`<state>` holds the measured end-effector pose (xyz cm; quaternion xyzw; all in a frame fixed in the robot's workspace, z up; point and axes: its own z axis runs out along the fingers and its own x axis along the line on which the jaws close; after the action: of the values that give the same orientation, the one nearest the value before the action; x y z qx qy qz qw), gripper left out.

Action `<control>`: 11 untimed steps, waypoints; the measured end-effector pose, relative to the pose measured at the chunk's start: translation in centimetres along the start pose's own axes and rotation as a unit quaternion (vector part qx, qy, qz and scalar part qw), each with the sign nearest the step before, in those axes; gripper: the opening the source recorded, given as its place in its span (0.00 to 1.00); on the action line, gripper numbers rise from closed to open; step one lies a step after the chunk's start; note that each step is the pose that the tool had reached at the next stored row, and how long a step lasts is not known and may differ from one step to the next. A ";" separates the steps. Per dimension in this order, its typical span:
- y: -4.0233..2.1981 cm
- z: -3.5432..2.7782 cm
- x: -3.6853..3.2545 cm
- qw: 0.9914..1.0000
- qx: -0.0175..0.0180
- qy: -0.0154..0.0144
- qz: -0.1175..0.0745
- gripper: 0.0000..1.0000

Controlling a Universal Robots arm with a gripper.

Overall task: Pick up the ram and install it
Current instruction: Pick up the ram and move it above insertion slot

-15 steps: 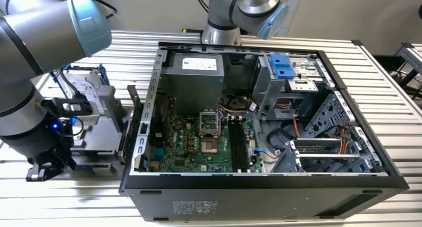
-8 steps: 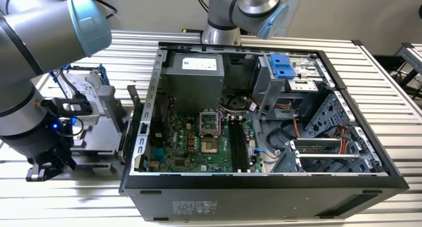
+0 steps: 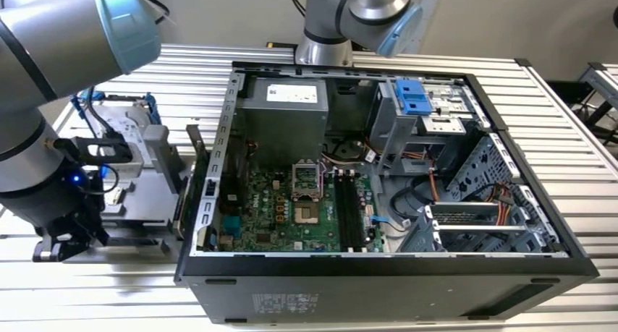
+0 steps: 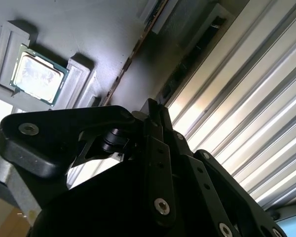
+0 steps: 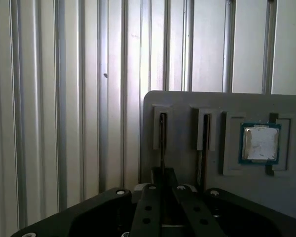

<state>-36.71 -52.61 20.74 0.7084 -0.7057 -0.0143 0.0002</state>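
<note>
The ram (image 5: pixel 163 140) stands on edge in a slot of a grey holder (image 5: pixel 187 101), so it looks like a thin dark line. A second stick (image 5: pixel 205 138) stands in the neighbouring slot. My gripper (image 5: pixel 163 174) sits at the near end of the first stick with its fingers drawn together on that edge. In the second wrist view the ram (image 4: pixel 138 47) runs away from the gripper (image 4: pixel 154 106) as a thin brown line. In the exterior view the gripper (image 3: pixel 58 249) hangs low at the left, in front of the holder (image 3: pixel 135 202).
An open computer case (image 3: pixel 386 270) fills the middle of the ribbed metal table, its motherboard showing long dark memory slots (image 3: pixel 352 209). A square silver chip (image 5: pixel 260 143) lies in a pocket of the holder beside the sticks. A second robot arm base (image 3: pixel 323 35) stands behind the case.
</note>
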 end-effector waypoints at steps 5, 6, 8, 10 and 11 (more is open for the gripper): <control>0.01 -0.44 -0.02 1.000 0.000 0.000 0.000 0.00; 0.01 -0.58 -0.02 1.000 0.000 0.000 -0.001 0.00; 0.02 -0.77 -0.02 1.000 0.000 0.000 -0.002 0.00; 0.01 -0.77 -0.02 1.000 0.000 0.000 -0.002 0.00; 0.01 -0.77 -0.02 1.000 0.000 0.000 -0.002 0.00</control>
<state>-36.70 -52.61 21.51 0.7098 -0.7042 -0.0142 0.0001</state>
